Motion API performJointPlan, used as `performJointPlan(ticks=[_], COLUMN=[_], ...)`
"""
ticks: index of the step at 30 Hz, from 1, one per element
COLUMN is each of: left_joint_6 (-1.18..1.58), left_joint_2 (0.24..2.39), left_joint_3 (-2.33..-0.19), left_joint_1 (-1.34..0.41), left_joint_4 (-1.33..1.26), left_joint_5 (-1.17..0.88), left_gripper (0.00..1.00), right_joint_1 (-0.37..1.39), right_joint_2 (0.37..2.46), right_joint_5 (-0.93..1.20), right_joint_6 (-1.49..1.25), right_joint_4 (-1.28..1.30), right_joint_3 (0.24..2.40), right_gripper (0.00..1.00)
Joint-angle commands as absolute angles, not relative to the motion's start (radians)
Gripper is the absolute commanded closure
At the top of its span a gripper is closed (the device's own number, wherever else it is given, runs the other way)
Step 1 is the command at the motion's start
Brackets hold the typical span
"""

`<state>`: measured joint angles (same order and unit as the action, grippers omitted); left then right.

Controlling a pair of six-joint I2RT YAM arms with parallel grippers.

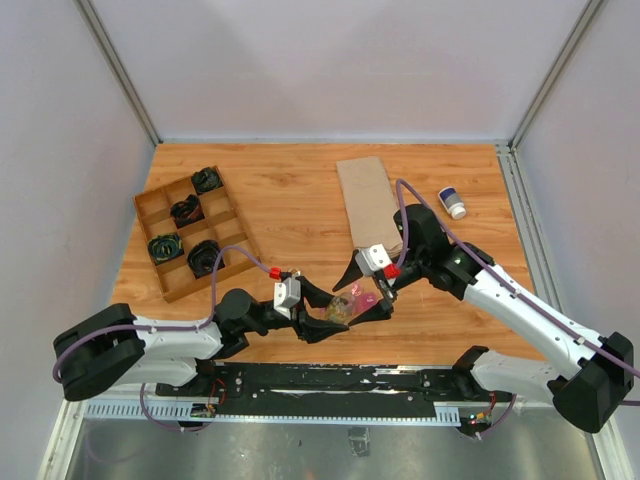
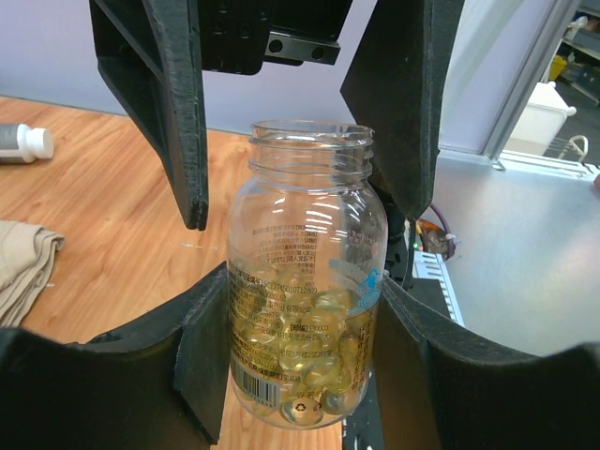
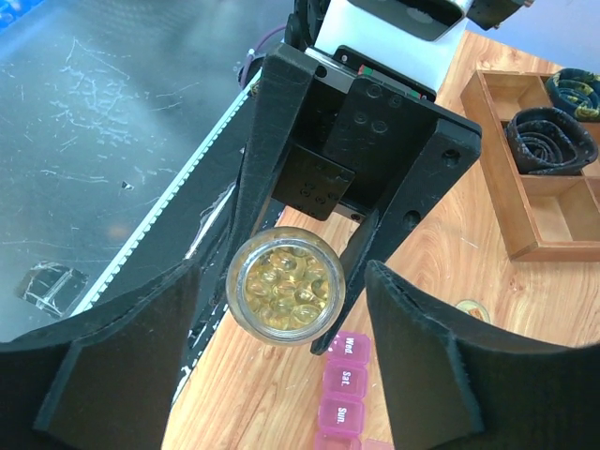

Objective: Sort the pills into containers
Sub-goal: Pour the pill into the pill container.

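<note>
Containers sit in a pink row on the tabletop, close to the near edge and about halfway along it. I can read day names on three of the little lids, and those lids look shut. The row lies low down beside the bottle, and I cannot tell if the two touch.

I see the pills inside that bottle. They are yellow and shiny, and they fill the bottom part. The bottle is clear and has no cap on it.

My left end effector pinches the bottle by its lower half and holds it upright above the wood. My right end effector hangs over the open mouth with its fingers spread wide, one on each side of the neck. One finger is very near the glass, and I cannot tell if it touches.

A wooden tray with black things in it sits by the far left corner. A tan cloth lies toward the far edge, and a small bottle with a white cap lies near the far right corner.
</note>
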<state>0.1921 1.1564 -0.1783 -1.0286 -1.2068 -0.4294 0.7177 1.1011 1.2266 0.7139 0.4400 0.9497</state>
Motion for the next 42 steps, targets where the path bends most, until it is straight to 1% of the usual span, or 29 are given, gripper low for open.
performJointPlan(ticks=[1,6,9,10,12,14,16,18,19,21,24,25,26,27,28,29,30,31,32,34,35,36,37,38,39,40,41,42], left_joint_6=[0.213,0.222,0.223,0.223,0.222,0.229,0.246,0.291,0.327,0.469,0.677,0.726,0.715,0.612,0.415,0.169,0.014,-0.009,0.044,0.331,0.474,0.559,0.565,0.488,0.257,0.054,-0.084,-0.093], left_joint_2=[1.171,1.188,1.2,1.204,1.207,1.201,1.189,1.166,1.155,1.132,1.128,1.125,1.109,1.065,1.001,0.951,0.926,0.895,0.858,0.825,0.844,0.873,0.892,0.895,0.886,0.877,0.871,0.851], left_joint_3=[-0.198,-0.202,-0.204,-0.204,-0.201,-0.189,-0.169,-0.147,-0.139,-0.129,-0.154,-0.182,-0.218,-0.264,-0.33,-0.414,-0.432,-0.418,-0.38,-0.298,-0.278,-0.287,-0.318,-0.373,-0.429,-0.481,-0.52,-0.518], left_joint_1=[-1.021,-1.021,-1.022,-1.021,-1.021,-1.019,-1.012,-0.996,-0.983,-0.924,-0.835,-0.804,-0.789,-0.792,-0.843,-0.94,-1.009,-1.015,-0.987,-0.852,-0.781,-0.74,-0.728,-0.754,-0.838,-0.96,-1.075,-1.101], left_joint_4=[-1.28,-1.284,-1.287,-1.287,-1.287,-1.287,-1.299,-1.313,-1.32,-1.37,-1.575,-1.584,-1.532,-1.364,-1.064,-0.814,-0.734,-0.75,-0.844,-1.149,-1.294,-1.374,-1.338,-1.192,-1.003,-0.809,-0.687,-0.654], left_joint_5=[-0.448,-0.456,-0.459,-0.458,-0.451,-0.429,-0.408,-0.39,-0.389,-0.415,-0.531,-0.544,-0.547,-0.514,-0.383,-0.161,-0.019,-0.01,-0.082,-0.294,-0.379,-0.436,-0.457,-0.445,-0.378,-0.23,-0.075,-0.043], left_gripper=[0.93,0.94,0.95,0.96,0.97,0.98,0.99,1.0,1.0,1.0,1.0,1.0,1.0,1.0,1.0,1.0,1.0,1.0,1.0,1.0,1.0,1.0,1.0,1.0,1.0,1.0,1.0,1.0], right_joint_1=[0.737,0.738,0.737,0.735,0.724,0.668,0.576,0.471,0.418,0.325,0.189,0.159,0.136,0.119,0.109,0.096,0.087,0.08,0.075,0.072,0.071,0.071,0.071,0.069,0.07,0.067,0.062,0.055], right_joint_2=[1.104,1.105,1.104,1.103,1.101,1.099,1.093,1.058,1.038,1.003,0.979,0.977,0.978,0.98,0.981,0.982,0.979,0.975,0.971,0.964,0.965,0.968,0.972,0.977,0.978,0.976,0.971,0.964], right_joint_5=[1.211,1.204,1.198,1.201,1.218,1.322,1.453,1.501,1.481,1.366,1.181,1.145,1.121,1.101,1.081,1.074,1.07,1.067,1.062,1.048,1.044,1.044,1.043,1.041,1.037,1.035,1.035,1.035], right_joint_6=[0.736,0.688,0.652,0.64,0.606,0.589,0.586,0.551,0.545,0.506,0.387,0.373,0.355,0.343,0.334,0.323,0.313,0.308,0.304,0.296,0.294,0.291,0.289,0.288,0.288,0.287,0.288,0.288], right_joint_4=[0.454,0.44,0.419,0.418,0.427,0.478,0.544,0.552,0.551,0.525,0.424,0.397,0.379,0.366,0.357,0.346,0.337,0.329,0.321,0.303,0.295,0.291,0.29,0.29,0.291,0.292,0.292,0.292], right_joint_3=[0.94,0.952,0.952,0.955,0.975,1.015,1.061,1.079,1.083,1.073,1.038,1.025,1.013,1.004,0.995,0.988,0.982,0.975,0.968,0.954,0.949,0.947,0.947,0.948,0.948,0.946,0.942,0.938], right_gripper=[0.31,0.38,0.38,0.36,0.2,0.02,0.01,0.01,0.01,0.01,0.01,0.01,0.01,0.01,0.01,0.01,0.01,0.01,0.01,0.01,0.01,0.01,0.01,0.01,0.01,0.01,0.01,0.01])
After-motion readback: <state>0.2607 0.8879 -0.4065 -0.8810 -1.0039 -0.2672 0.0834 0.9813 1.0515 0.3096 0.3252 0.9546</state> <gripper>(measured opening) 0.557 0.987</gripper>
